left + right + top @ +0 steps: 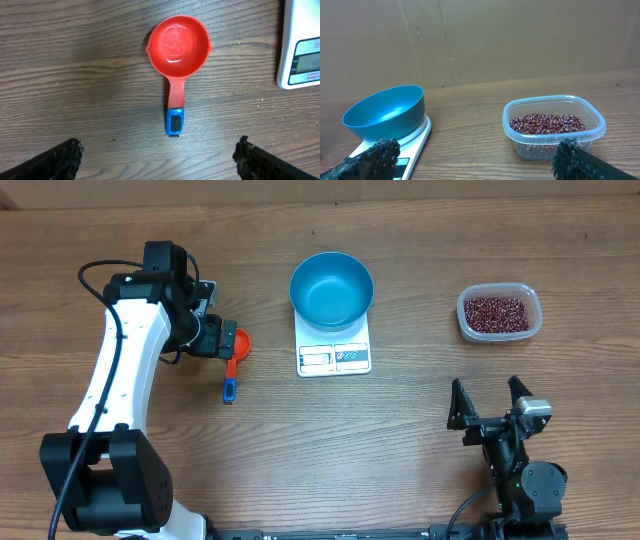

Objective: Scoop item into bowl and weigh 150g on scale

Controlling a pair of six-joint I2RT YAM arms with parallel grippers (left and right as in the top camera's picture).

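the bowl [331, 288] is set empty on the scale [334, 357], beans [497, 311] unscooped. left gripper [157, 151] and right gripper [488, 388] are spread apart.

Round, deep blue bowl [331, 288], empty and upright, sitting on flat white scale [334, 357], display edge toward near side. Dark red-brown beans [497, 311] heaped loose in clear tub [500, 337], well right of scale.

Overhead, my left gripper [220, 338] covers part of the red scoop [238, 350] at centre left. The bowl [331, 288] hides the far half of the scale [334, 357], whose display is too small to read. In my left wrist view, the right edge cuts the scale off.
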